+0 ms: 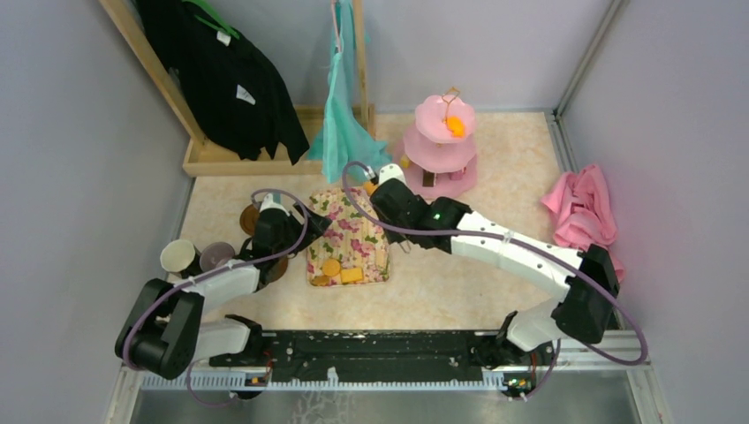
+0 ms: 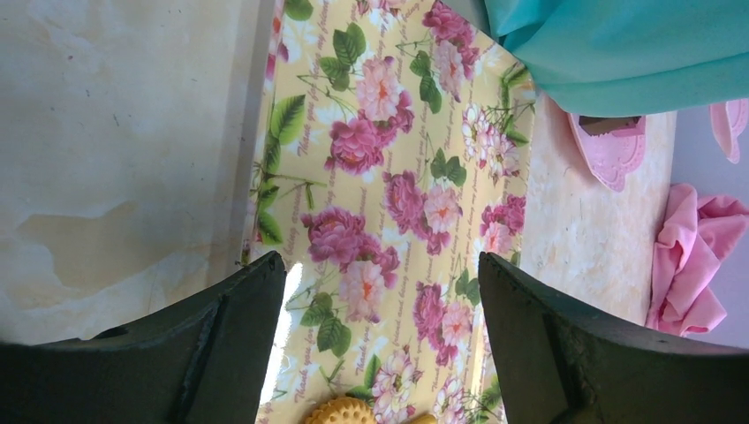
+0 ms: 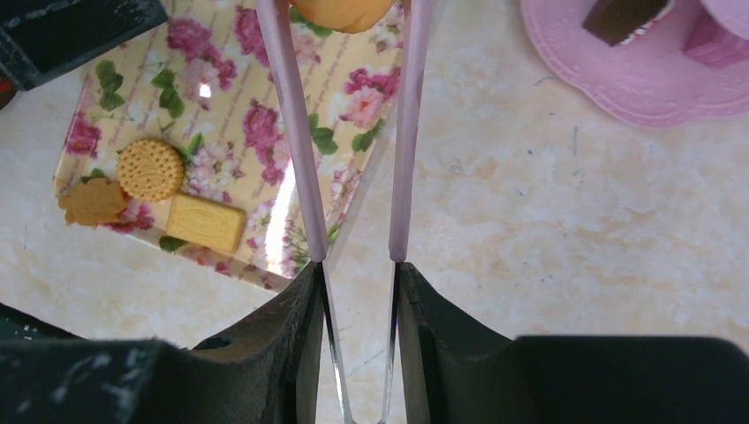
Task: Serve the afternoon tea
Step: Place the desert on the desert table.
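My right gripper (image 3: 358,269) is shut on a pair of metal tongs (image 3: 296,132) with mauve tips. The tips pinch an orange snack (image 3: 343,11) over the far end of the floral tray (image 3: 265,124). On that tray lie a round biscuit (image 3: 150,169), a brown leaf-shaped snack (image 3: 93,202) and a yellow rectangular one (image 3: 205,223). The pink three-tier stand (image 1: 437,150) stands behind, with an orange snack (image 1: 456,126) on top and a brown piece (image 3: 623,16) on its bottom tier. My left gripper (image 2: 382,265) hangs open above the tray (image 2: 389,177), holding nothing.
A cream mug (image 1: 177,256), a mauve-grey mug (image 1: 216,257) and a brown saucer (image 1: 250,218) sit at the left by my left arm. A pink cloth (image 1: 578,208) lies at the right wall. A teal garment (image 1: 340,106) and black clothes (image 1: 225,71) hang at the back.
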{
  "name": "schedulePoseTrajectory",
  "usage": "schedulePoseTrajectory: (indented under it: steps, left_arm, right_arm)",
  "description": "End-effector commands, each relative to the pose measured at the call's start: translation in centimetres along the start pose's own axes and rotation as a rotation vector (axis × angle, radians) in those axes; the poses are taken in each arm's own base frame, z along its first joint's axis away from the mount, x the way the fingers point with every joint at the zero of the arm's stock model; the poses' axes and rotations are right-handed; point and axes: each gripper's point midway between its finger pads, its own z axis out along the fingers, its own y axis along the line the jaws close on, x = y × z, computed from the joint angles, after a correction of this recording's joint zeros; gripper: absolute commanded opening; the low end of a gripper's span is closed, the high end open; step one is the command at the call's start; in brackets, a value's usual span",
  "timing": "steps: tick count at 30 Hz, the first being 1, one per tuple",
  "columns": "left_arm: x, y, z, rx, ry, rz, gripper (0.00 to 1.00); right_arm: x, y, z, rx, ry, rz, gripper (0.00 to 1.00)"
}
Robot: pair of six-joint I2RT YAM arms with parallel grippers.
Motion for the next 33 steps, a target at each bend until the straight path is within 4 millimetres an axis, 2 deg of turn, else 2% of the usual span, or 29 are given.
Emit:
schedulePoseTrajectory:
  steps: [1,6,15,33]
  left_arm:
    - [0.0,-0.8,-0.4,0.029,0.007,0.0,0.85]
    - [0.1,-1.2,-0.3,0.039,0.02,0.003,0.85]
    - [0.0,-1.7,-0.2,0.054,0.025,0.005,0.86]
    - [-0.4,-2.8,-0.3,0.099,0.02,0.016,0.86]
  right_arm:
    - [-4.7,-3.5,-3.6,0.074,-0.137,0.08,0.18]
    - [-7.3,-6.5,-5.1,0.118,-0.193,0.128,0.19]
    - [-10.8,-10.4,-5.6,0.176,-0.223,0.184,0.19]
    - [-13.6,-14.6,-1.2,0.216,-0.126,0.228,0.19]
